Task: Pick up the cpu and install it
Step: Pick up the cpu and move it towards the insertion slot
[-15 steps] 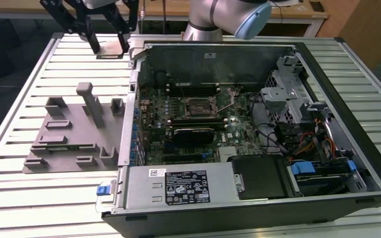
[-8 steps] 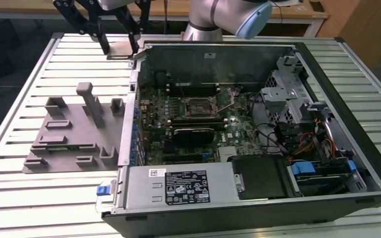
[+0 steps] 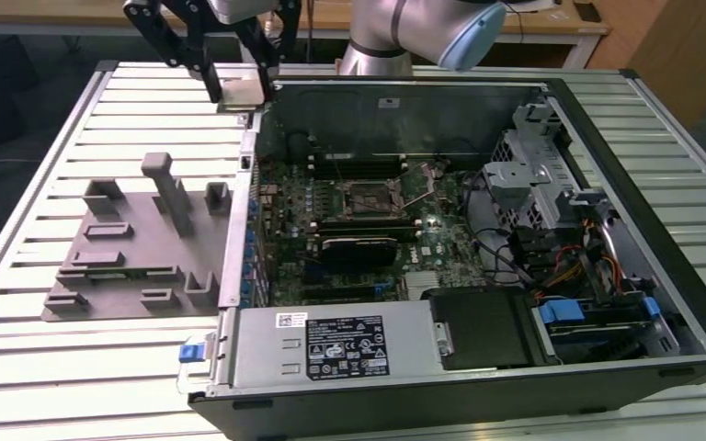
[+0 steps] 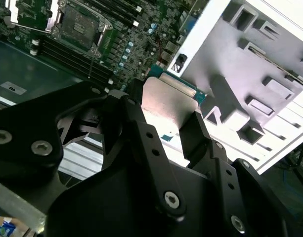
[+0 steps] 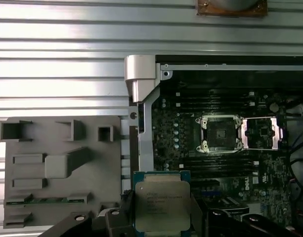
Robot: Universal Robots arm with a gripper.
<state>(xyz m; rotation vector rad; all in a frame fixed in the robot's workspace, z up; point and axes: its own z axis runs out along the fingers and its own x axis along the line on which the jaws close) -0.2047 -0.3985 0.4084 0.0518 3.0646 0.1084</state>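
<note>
Evidently, the carrying step is in hand. On the exterior view's left, the grey fixture tray (image 3: 132, 248) is seen lying on the slatted bench (image 3: 34, 367). Beyond its far end, the hand (image 3: 240, 83) is held above the bench, pinching the cpu (image 5: 162, 206) by two opposite edges, near a corner of the open computer case (image 3: 451, 115). Further right, the motherboard's socket (image 5: 219, 133) is seen open and empty, well apart from the cpu. Installation is judged to call for the cpu to be brought over the socket, squared to it and lowered flat.
</note>
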